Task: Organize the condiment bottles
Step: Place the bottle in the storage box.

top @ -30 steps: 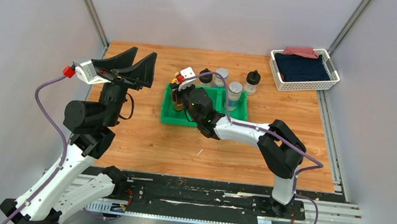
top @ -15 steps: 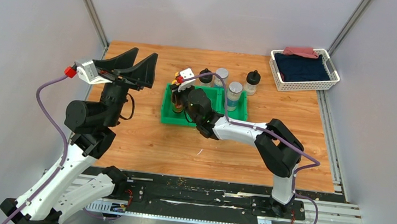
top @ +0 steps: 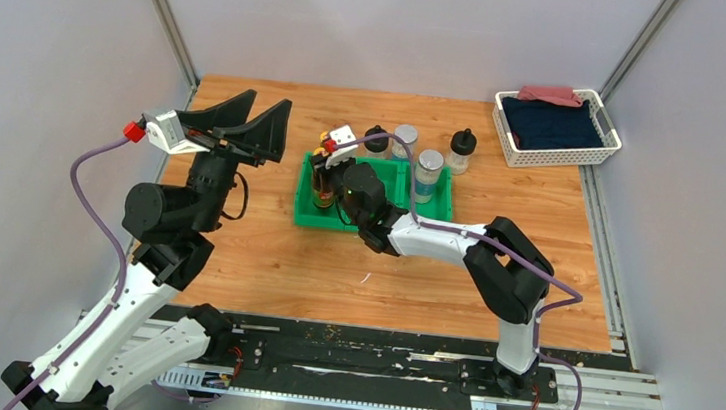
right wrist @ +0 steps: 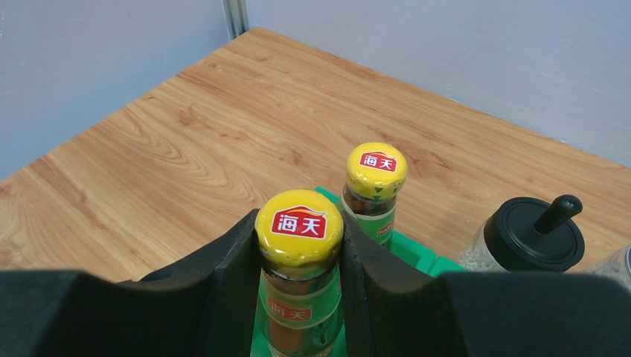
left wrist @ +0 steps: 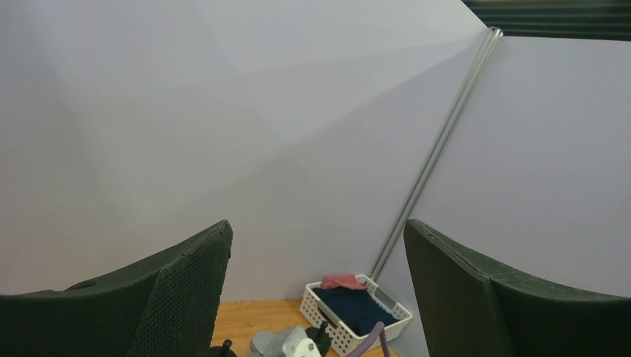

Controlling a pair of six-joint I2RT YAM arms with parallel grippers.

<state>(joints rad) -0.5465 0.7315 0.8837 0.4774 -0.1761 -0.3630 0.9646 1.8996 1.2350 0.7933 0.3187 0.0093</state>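
Note:
My right gripper (top: 325,174) is shut on the neck of a dark brown bottle with a yellow cap (right wrist: 299,223), which stands in the left compartment of the green bin (top: 377,222). The second brown bottle (right wrist: 377,175) stands just behind it in the same compartment. A black-knob bottle (top: 376,140) and a silver-lidded shaker (top: 405,139) stand at the bin's far edge. Another shaker (top: 429,174) stands in the bin's right part. The other black-knob bottle (top: 462,148) stands on the table to the right. My left gripper (top: 246,125) is open, empty and raised at the left.
A white basket (top: 556,129) holding dark blue and red cloth sits at the back right corner and also shows in the left wrist view (left wrist: 356,309). Grey walls enclose the wooden table (top: 265,246) on three sides.
The right arm has shifted slightly left while still holding the brown bottle in the bin. The left gripper has drifted a little to the right.

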